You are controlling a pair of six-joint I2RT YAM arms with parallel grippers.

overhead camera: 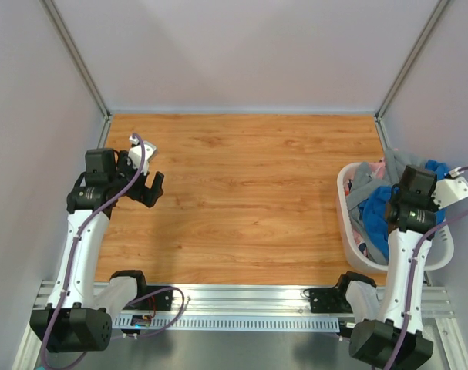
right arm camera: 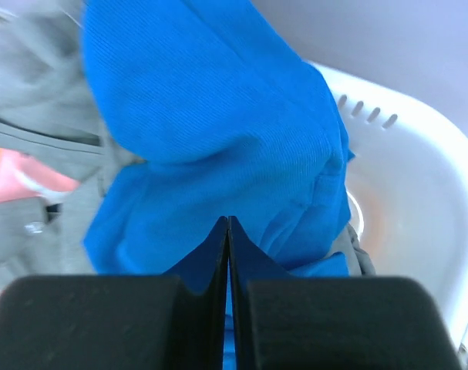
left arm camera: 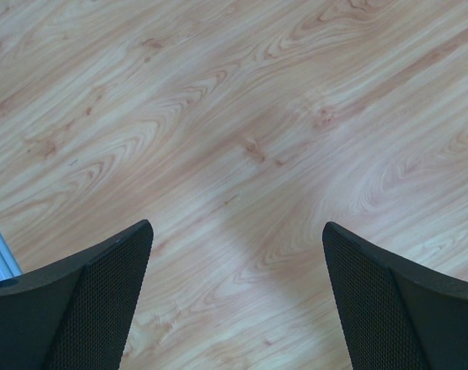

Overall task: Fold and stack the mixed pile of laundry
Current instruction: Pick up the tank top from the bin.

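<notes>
The mixed laundry pile [overhead camera: 372, 196] lies heaped in the white basket [overhead camera: 346, 223] at the right edge of the table. On top is a bright blue garment [right arm camera: 218, 116], with grey cloth [right arm camera: 33, 69] beside it and a patch of orange-pink cloth [right arm camera: 14, 179] under the grey. My right gripper [right arm camera: 228, 225] points down into the basket. Its jaws are pressed together on the blue garment, and a sliver of blue shows between them. My left gripper [left arm camera: 237, 227] hangs open over bare wood at the table's left side, with nothing between its fingers.
The basket's white slotted wall [right arm camera: 407, 146] curves close to the right of my right gripper. Grey enclosure walls ring the wooden table [overhead camera: 241, 200], and the metal mounting rail [overhead camera: 249, 297] runs along its near edge.
</notes>
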